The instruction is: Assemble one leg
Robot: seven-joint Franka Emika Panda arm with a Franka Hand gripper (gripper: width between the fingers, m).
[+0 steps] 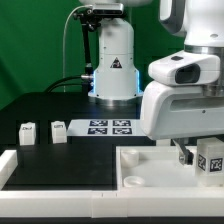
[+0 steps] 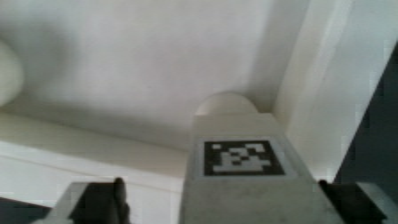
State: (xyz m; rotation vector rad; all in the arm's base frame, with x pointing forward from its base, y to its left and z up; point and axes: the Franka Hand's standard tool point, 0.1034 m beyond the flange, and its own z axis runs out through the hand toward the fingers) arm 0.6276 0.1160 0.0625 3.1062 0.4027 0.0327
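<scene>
Looking in from the exterior view, the gripper [image 1: 203, 158] sits low at that view's right over the white panel [image 1: 140, 160], closing on the leg [image 1: 211, 160], with three like posts [image 1: 58, 130] well apart on the dark table [image 1: 40, 105] beside the marker board [image 1: 110, 126]; the arm hides the leg's lower end. From the wrist view, the leg [image 2: 238, 165] reads as a stiff, light, smooth block, best pinched across its flat sides, fingers [image 2: 96, 202] still open around it, though whether its tip meets a panel hole is hidden
</scene>
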